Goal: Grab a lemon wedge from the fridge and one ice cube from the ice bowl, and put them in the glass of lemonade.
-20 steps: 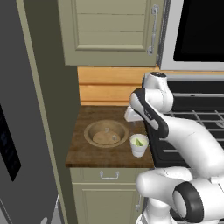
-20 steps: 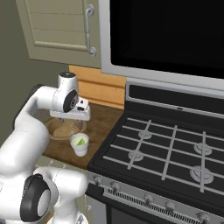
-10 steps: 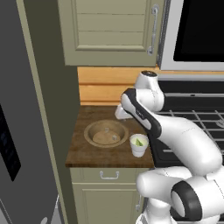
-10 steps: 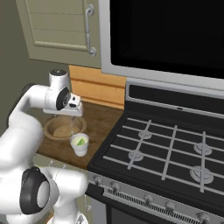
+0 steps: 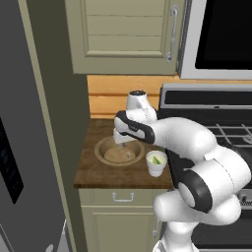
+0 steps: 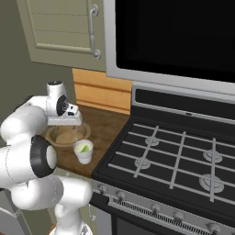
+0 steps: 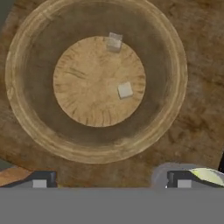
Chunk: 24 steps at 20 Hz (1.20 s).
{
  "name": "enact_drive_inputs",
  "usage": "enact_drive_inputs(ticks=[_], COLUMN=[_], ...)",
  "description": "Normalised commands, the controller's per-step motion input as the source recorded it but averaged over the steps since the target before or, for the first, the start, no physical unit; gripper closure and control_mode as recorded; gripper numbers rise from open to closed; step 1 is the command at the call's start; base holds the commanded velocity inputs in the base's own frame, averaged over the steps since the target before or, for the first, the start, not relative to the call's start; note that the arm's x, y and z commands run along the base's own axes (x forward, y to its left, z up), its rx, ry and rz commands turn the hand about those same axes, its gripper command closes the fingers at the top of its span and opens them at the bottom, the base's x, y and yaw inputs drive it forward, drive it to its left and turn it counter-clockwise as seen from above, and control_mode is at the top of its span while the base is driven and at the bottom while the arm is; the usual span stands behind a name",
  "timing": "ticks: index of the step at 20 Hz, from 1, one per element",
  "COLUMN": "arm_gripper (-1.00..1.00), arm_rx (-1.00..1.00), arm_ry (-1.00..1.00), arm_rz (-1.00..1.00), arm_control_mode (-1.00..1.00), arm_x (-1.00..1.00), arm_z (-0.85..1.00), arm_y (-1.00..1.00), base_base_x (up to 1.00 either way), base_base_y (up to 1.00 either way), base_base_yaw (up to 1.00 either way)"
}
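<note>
On the counter (image 5: 93,172) beside the stove (image 6: 183,156), the ice bowl (image 7: 26,113) held two ice cubes (image 7: 125,90); the glass of lemonade (image 5: 156,163) stood just beside it. Above the bowl hung the gripper (image 7: 111,180), jaws spread wide, empty.

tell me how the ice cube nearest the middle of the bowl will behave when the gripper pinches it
The ice cube is small with flat faces, so it probably won't roll. It lies loose on the ice bowl's flat floor and may skid if nudged. The gripper stands far wider than the cube, so centring matters.
</note>
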Motion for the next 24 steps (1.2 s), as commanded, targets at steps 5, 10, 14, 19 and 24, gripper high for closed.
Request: enact_drive_inputs(ticks=[5, 10, 14, 19, 24], arm_gripper=[-1.00, -1.00, -1.00, -1.00, -1.00], arm_rx=[-0.02, 0.00, 0.00, -0.01, 0.00], arm_ry=[0.06, 0.21, 0.27, 0.19, -0.02], arm_rz=[0.09, 0.01, 0.00, 0.00, 0.00], arm_control_mode=[-1.00, -1.00, -1.00, -1.00, -1.00], arm_x=[0.70, 0.08, 0.00, 0.01, 0.00], arm_z=[-0.56, -0.44, -0.32, -0.27, -0.14], arm_y=[0.02, -0.02, 0.00, 0.01, 0.06], base_base_x=[0.00, 0.00, 0.00, 0.00, 0.00], base_base_y=[0.00, 0.00, 0.00, 0.00, 0.00], base_base_yaw=[0.00, 0.00, 0.00, 0.00, 0.00])
